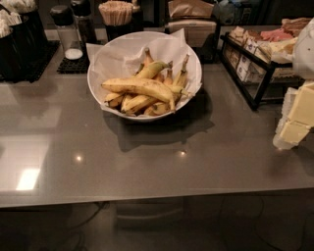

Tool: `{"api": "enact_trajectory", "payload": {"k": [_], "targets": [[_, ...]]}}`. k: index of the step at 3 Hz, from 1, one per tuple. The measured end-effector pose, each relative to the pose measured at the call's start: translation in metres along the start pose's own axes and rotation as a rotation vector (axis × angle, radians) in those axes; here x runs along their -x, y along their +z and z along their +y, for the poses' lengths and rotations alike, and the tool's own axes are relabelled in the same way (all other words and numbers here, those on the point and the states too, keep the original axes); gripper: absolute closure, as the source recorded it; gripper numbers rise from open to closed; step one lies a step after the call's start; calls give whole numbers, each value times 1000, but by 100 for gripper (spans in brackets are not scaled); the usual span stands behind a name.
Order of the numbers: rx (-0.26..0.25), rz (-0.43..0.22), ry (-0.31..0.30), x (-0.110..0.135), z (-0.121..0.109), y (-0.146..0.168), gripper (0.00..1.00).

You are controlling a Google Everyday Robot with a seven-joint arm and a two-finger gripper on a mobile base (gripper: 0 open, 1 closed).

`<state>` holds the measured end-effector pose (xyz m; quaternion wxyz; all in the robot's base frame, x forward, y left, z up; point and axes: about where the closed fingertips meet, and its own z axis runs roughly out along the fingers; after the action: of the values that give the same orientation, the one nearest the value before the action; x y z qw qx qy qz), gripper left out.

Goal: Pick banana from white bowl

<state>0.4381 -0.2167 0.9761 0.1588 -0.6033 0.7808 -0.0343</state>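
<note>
The white bowl (192, 55) stands at the back middle of the grey counter, lined with crinkled white paper. Several bananas lie in it. The banana (140, 87), the longest and thickest, lies on top across the front of the pile, its dark stem pointing down to the right. Smaller, browner bananas (167, 76) lie behind and under it. My gripper (296, 119), pale yellow and white, hangs at the right edge of the view above the counter, well to the right of the bowl and holding nothing.
A black wire rack of packets (250, 59) stands at the back right, close to my arm. A napkin holder (192, 27), a cup of stir sticks (116, 13), shaker bottles (66, 32) and black containers (19, 44) line the back. The counter's front edge (147, 198) runs below.
</note>
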Motion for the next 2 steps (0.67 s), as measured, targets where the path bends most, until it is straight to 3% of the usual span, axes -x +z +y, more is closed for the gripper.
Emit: {"api": "enact_trajectory", "payload": {"k": [1,2], "targets": [[0,0,0,0,0,0,0],[-10,-40,6,8,-8,2,0]]}}
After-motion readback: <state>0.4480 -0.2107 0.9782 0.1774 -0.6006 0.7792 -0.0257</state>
